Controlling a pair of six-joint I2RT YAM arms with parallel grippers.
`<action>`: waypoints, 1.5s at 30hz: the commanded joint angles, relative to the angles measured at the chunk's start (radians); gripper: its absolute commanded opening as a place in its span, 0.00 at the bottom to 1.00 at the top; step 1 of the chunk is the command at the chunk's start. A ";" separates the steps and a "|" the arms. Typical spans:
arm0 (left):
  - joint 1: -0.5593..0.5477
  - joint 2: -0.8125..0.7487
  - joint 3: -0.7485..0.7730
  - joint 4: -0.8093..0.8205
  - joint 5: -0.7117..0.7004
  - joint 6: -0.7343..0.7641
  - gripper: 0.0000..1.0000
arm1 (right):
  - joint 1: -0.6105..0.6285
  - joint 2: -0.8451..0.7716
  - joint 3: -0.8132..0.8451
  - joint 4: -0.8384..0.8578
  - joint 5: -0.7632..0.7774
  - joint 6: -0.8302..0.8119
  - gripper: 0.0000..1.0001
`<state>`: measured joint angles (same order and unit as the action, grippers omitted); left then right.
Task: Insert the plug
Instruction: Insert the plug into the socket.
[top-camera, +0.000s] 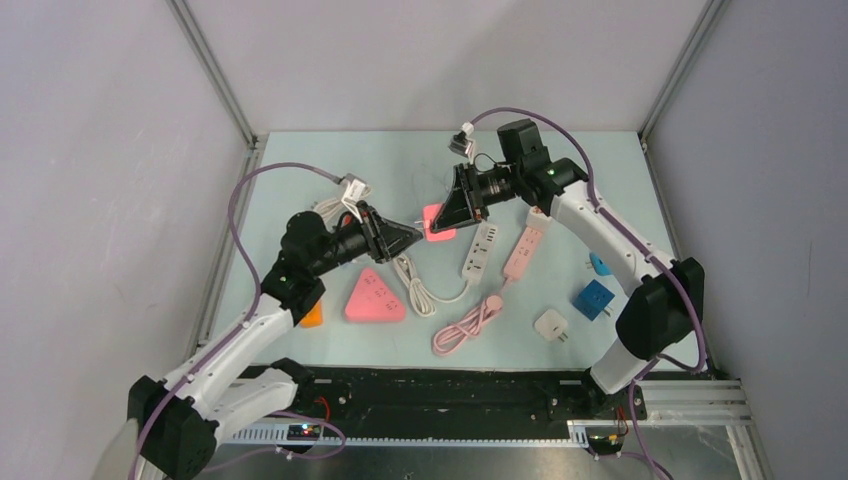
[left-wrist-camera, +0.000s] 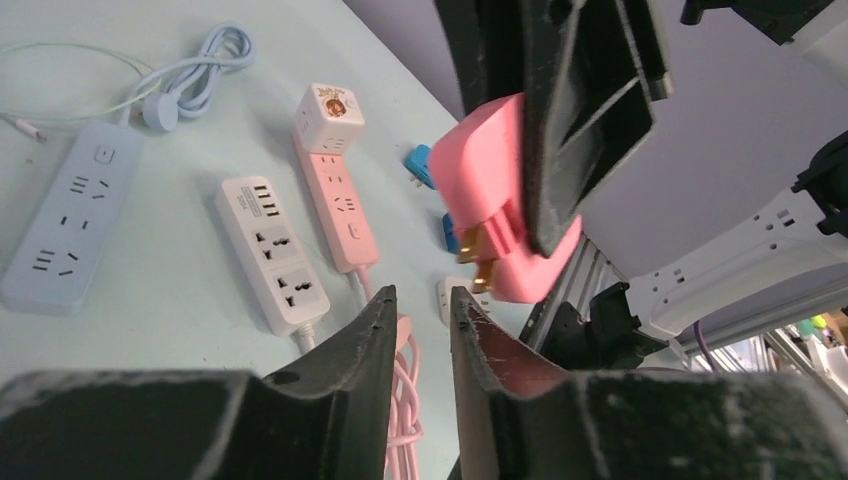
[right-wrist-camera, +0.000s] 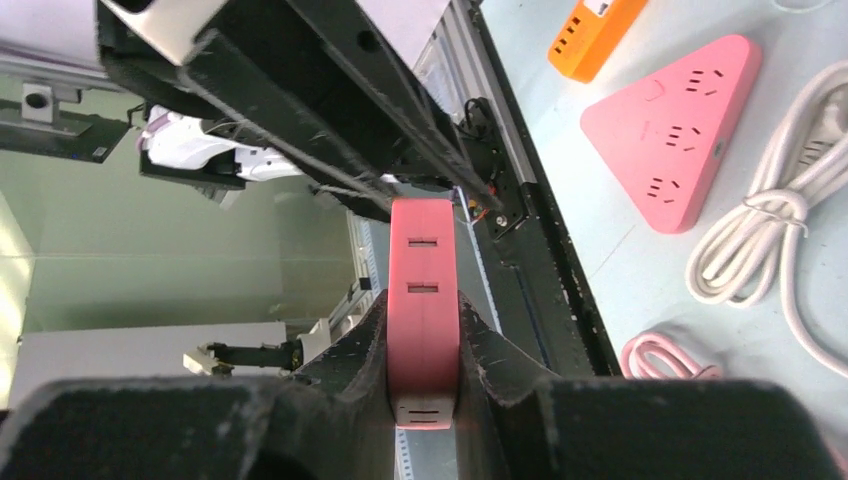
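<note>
My right gripper (top-camera: 442, 222) is shut on a pink plug adapter (top-camera: 436, 224) and holds it in the air above the table's middle. In the right wrist view the adapter (right-wrist-camera: 423, 290) sits clamped between both fingers, its slotted face toward the camera. In the left wrist view the adapter (left-wrist-camera: 495, 195) hangs overhead with its brass prongs (left-wrist-camera: 482, 255) pointing down toward my left gripper (left-wrist-camera: 422, 300). My left gripper (top-camera: 414, 236) is open with a narrow gap and empty, its tips just left of the adapter.
On the table lie a pink triangular power strip (top-camera: 375, 298), a white power strip (top-camera: 480, 250), a pink power strip (top-camera: 525, 252), a coiled pink cable (top-camera: 465, 325), a white cable (top-camera: 415, 285), a blue cube adapter (top-camera: 593, 298), a white adapter (top-camera: 551, 324) and an orange block (top-camera: 312, 316). A pale blue strip (left-wrist-camera: 65, 230) lies at the back.
</note>
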<state>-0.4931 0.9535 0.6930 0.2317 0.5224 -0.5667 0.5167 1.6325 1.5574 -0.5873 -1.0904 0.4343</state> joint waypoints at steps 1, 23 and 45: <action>-0.001 -0.016 -0.014 0.026 -0.021 0.030 0.26 | 0.006 -0.054 0.005 0.050 -0.085 0.014 0.00; 0.008 -0.147 -0.032 0.099 0.056 0.038 0.74 | 0.022 -0.035 0.015 -0.015 -0.075 -0.054 0.00; 0.037 -0.136 -0.084 0.124 0.028 -0.008 0.27 | 0.027 -0.056 0.013 -0.024 -0.072 -0.063 0.00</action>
<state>-0.4728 0.8322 0.6167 0.3294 0.5602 -0.5770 0.5449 1.6226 1.5574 -0.6117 -1.1488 0.3801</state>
